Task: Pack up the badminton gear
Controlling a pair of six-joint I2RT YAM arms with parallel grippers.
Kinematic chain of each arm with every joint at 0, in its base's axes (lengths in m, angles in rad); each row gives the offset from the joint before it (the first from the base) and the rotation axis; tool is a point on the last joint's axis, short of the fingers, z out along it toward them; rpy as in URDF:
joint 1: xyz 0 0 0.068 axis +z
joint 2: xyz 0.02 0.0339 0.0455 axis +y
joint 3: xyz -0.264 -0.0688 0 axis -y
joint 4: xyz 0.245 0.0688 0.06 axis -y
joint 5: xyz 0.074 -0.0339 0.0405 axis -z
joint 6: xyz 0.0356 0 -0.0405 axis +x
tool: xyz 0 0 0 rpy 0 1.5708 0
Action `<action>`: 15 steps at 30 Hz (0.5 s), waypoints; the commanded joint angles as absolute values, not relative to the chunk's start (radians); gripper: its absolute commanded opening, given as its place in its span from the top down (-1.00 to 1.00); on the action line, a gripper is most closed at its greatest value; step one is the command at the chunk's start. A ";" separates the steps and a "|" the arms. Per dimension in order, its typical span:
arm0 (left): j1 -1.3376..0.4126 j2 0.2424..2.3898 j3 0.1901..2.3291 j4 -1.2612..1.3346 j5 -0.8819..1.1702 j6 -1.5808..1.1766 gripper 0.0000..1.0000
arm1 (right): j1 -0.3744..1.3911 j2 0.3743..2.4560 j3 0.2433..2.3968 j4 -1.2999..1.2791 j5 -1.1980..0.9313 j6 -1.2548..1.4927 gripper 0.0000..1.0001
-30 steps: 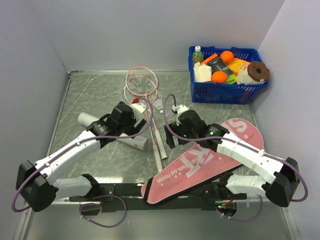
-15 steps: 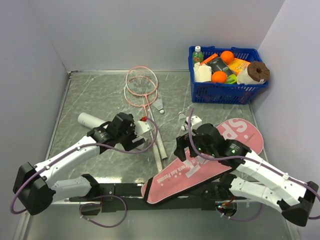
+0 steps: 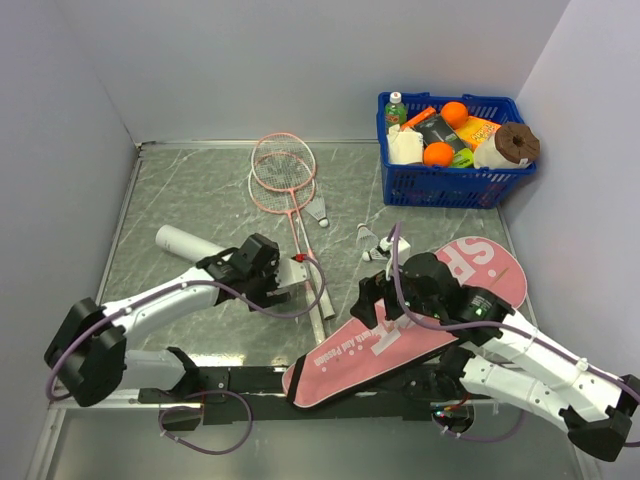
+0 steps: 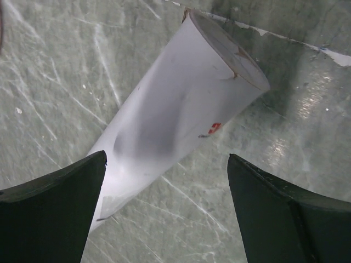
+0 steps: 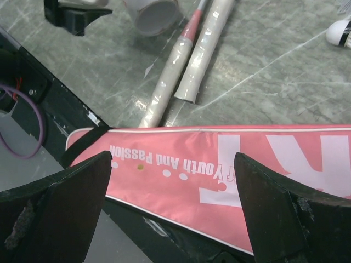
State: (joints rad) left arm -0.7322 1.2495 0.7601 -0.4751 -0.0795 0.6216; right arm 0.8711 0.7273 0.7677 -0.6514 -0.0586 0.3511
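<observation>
White tube [image 4: 181,98] under left tool [image 4: 167,158], pink bag [image 5: 285,164] under right tool [image 5: 173,159], both wide, only left low

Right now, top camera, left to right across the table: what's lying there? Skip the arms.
In order: white tube → pink rackets → shuttlecock → blue basket. The pink bag spans too much to place.

pink bag [image 3: 420,320], white lettering; white tube [image 4: 181,104]

Racket handles [image 5: 189,76] fill the gap between tube [image 4: 181,98] and bag [image 5: 175,186].
</observation>
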 commanded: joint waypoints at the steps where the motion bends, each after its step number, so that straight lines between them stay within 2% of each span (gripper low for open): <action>1: -0.730 1.295 0.758 -0.384 -0.086 0.690 -0.93 | 0.879 0.697 0.739 -0.650 -0.083 0.371 -1.00; 13: -0.704 1.483 0.790 -0.307 -0.051 0.718 -0.93 | 0.877 0.661 0.686 -0.615 -0.092 0.399 -1.00; 15: -0.689 1.525 0.813 -0.328 -0.041 0.710 -0.98 | 0.880 0.664 0.687 -0.617 -0.094 0.403 -1.00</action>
